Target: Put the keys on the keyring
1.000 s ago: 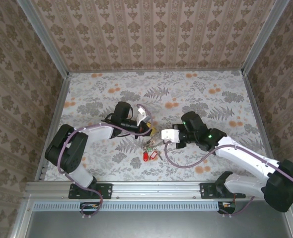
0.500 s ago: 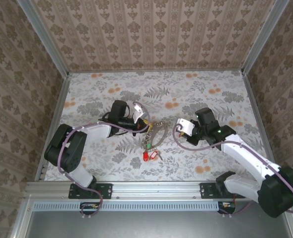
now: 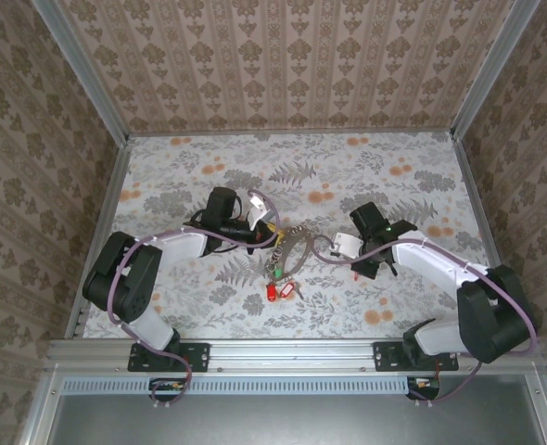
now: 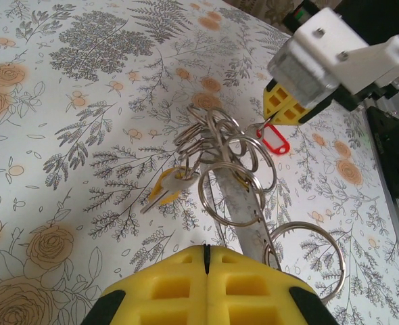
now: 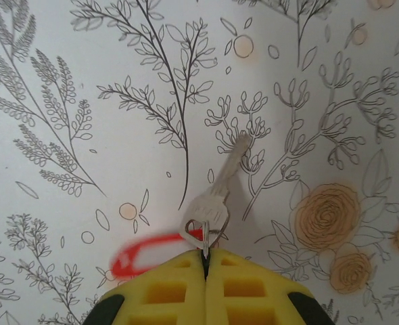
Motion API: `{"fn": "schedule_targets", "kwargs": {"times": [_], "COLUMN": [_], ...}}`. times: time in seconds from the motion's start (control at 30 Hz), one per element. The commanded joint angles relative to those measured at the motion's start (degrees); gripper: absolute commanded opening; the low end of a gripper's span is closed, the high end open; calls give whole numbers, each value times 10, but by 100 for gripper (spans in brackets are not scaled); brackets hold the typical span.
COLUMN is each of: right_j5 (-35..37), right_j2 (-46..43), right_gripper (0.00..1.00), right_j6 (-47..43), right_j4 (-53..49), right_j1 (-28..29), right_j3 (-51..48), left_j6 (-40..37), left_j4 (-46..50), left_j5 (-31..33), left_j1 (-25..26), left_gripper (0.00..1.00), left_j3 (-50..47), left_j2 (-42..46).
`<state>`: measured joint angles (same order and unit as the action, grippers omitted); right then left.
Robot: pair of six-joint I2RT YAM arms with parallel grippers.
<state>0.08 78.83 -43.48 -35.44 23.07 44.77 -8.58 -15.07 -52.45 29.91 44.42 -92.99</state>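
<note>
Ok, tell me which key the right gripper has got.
The bare silver key, hanging from the shut right gripper beside a red tag. The yellow-headed key instead hangs on the ring bunch held by the left gripper.

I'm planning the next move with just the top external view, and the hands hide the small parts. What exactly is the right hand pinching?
Observer: Its wrist view shows the right hand shut on the small loop at the head of a silver key, with the blade pointing away from the pads.
Operator: Anything else by that loop?
Observer: A red tag, blurred, lies just beside the key's head and looks attached there.
Operator: And the left hand?
Observer: The left hand is shut on a grey strip that runs through the keyring, a bunch of silver rings.
</note>
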Motion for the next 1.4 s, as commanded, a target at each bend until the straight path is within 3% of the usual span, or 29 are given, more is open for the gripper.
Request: {"fn": "schedule_targets", "kwargs": {"times": [0.0,0.1,0.17,0.3,0.5,0.6,0.8,0.9,0.93,1.17,1.27,1.37], "right_j5": [6,-13,-31,-68,-116,-136,-270,-307,-317,-354,-340,-320], "right_j2": [36,58,53,13,-97,-141,-197,-216,-219,-175,-135,-80], "right_gripper": [0,1,6,23,32,33,34,43,48,54,61,62], "right_j6": [24,53,66,93,106,93,42,5,4,-71,-98,-118], "right_j4": [-2,11,27,76,127,149,199,230,246,189,177,168], "right_j1": [-3,-7,-13,-37,-73,-75,-65,-38,-27,18,18,16], "right_j3": [28,38,32,6,-25,-30,-28,-31,-31,12,24,51], "left_j6": [-8,-14,-18,-27,-42,-49,-77,-100,-108,-162,-187,-203], "left_j4": [-3,0,3,7,14,16,28,44,50,81,108,118], "left_j5": [-5,-5,-3,-3,-9,-11,-18,-20,-21,-24,-23,-25], "left_j1": [-1,-1,-1,-1,-1,-1,1,6,7,18,21,23], "left_gripper": [0,0,0,0,0,0,0,0,0,0,0,0], "left_j3": [2,1,1,-2,-1,-2,-2,1,2,3,12,16], "left_j2": [13,17,19,28,32,36,42,44,45,57,59,60]}}
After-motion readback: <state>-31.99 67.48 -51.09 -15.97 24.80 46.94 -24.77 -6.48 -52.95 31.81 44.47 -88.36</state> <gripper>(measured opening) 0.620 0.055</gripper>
